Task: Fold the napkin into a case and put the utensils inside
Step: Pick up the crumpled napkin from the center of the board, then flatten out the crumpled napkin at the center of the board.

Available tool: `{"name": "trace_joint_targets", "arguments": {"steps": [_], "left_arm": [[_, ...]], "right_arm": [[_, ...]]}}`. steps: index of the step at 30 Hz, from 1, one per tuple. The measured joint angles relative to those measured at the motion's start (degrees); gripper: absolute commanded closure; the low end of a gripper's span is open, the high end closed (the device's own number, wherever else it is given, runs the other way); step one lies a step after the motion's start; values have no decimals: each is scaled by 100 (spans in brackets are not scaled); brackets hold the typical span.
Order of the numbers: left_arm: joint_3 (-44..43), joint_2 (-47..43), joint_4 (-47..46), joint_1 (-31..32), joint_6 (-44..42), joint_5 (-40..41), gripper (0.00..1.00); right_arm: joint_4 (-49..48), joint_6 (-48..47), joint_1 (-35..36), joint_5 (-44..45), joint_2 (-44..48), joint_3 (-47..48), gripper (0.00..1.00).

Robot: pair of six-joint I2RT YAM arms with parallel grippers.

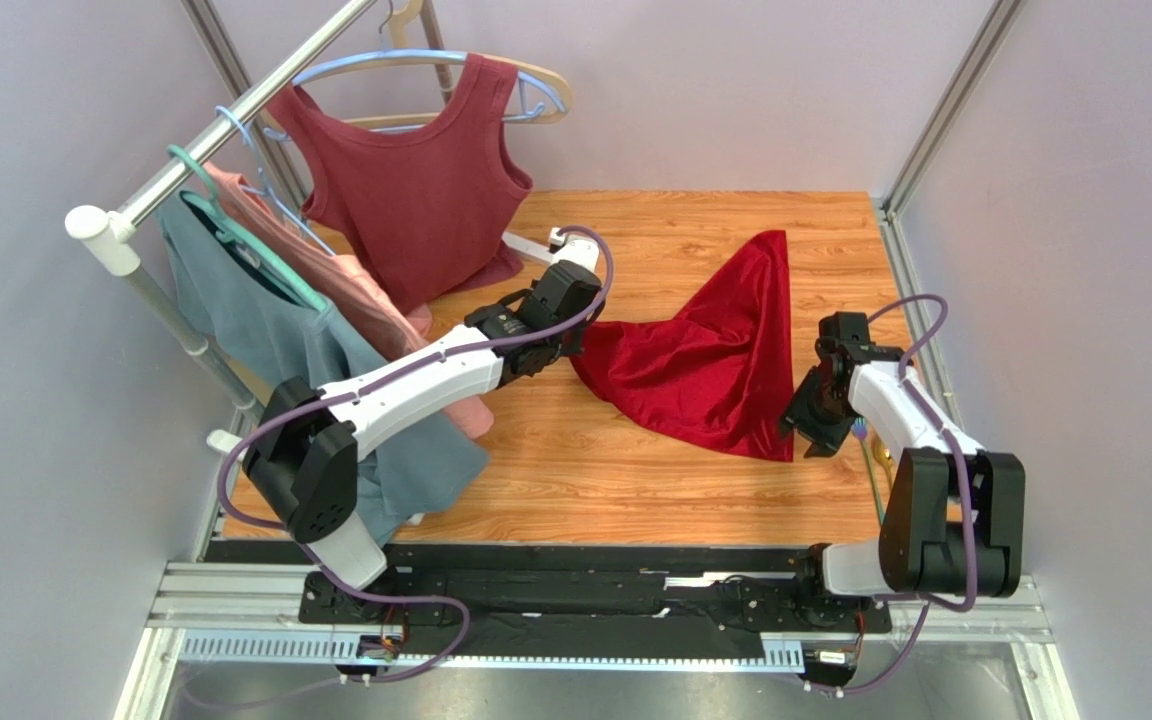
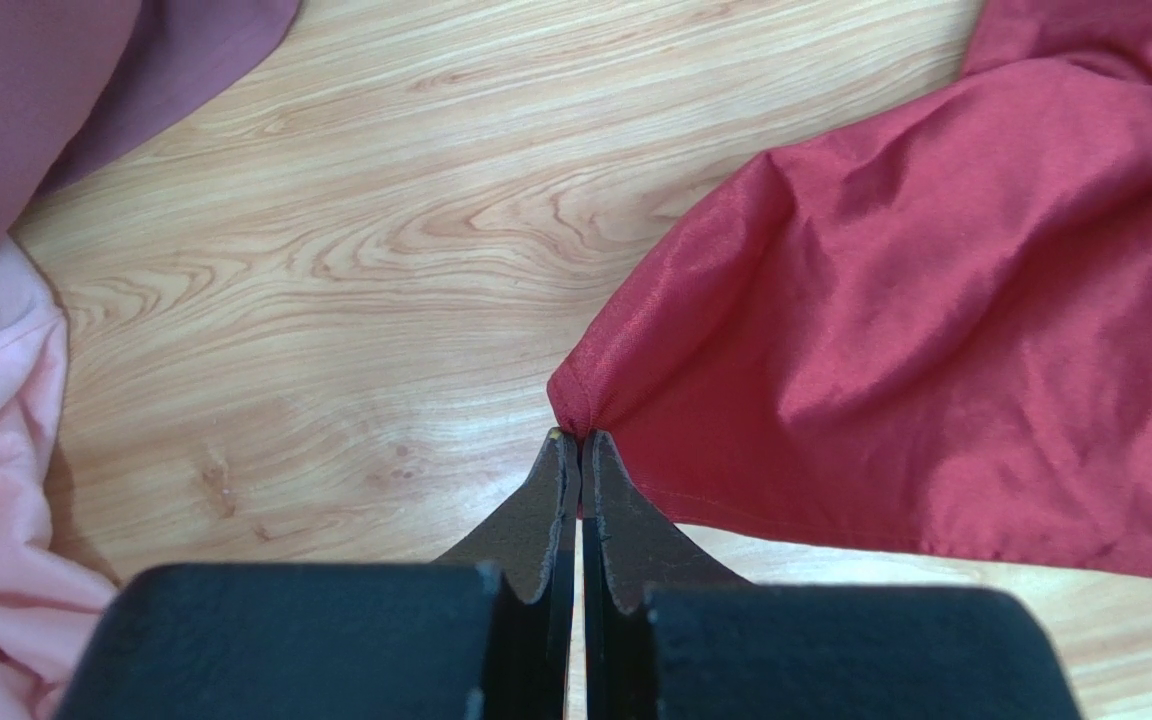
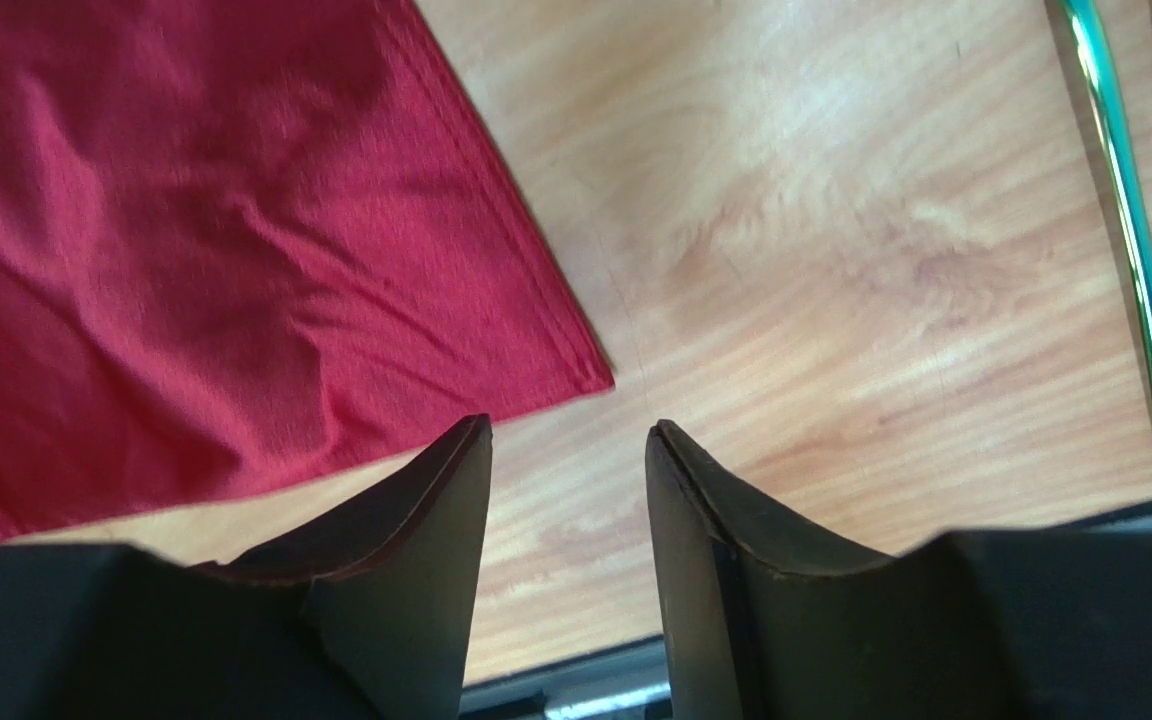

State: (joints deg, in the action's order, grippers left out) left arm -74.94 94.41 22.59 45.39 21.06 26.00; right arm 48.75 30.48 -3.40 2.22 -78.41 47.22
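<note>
Wooden table (image 1: 657, 488), grey walls (image 1: 1093, 165), crimson napkin (image 1: 717, 353) rumpled, clothes rack (image 1: 177, 168) left

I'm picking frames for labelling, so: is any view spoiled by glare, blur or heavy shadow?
Top external: even light, soft shadows, the napkin sharp. Left wrist: the table grain and cloth crisp, with a mild sheen; only the fingers near the lens are slightly soft. Right wrist: the table looks a little soft, and the utensil at the right edge reflects teal.
</note>
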Motion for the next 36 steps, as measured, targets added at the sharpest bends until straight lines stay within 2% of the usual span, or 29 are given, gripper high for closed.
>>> {"name": "trace_joint_targets", "arguments": {"steps": [8, 13, 15, 18, 20, 25, 27, 30, 33, 36], "left_arm": [[28, -192, -22, 0, 55, -195, 100], [28, -269, -55, 0, 83, -291, 100], [28, -271, -66, 0, 98, -341, 100], [35, -271, -68, 0, 118, -413, 100], [59, -286, -76, 0, 120, -448, 100], [74, -369, -33, 0, 94, -501, 100], [26, -437, 87, 0, 63, -533, 100], [-186, -625, 328, 0, -15, -629, 100], [-485, -981, 417, 0, -140, -754, 100], [-1023, -1469, 463, 0, -367, -1058, 100]], "right_arm": [[-612, 278, 223, 173, -555, -114, 56], [-627, 619, 560, 527, -717, -131, 57], [-610, 737, 708, 669, -782, -74, 68], [-671, 918, 813, 667, -844, -28, 93], [-772, 1003, 859, 654, -844, -28, 100], [-748, 968, 907, 756, -732, -28, 100], [-531, 885, 922, 855, -553, 44, 100], [33, 643, 933, 1051, 306, 466, 100], [382, 411, 933, 1215, 1412, 1344, 100], [555, 160, 933, 1340, 2302, 2612, 100]]}}
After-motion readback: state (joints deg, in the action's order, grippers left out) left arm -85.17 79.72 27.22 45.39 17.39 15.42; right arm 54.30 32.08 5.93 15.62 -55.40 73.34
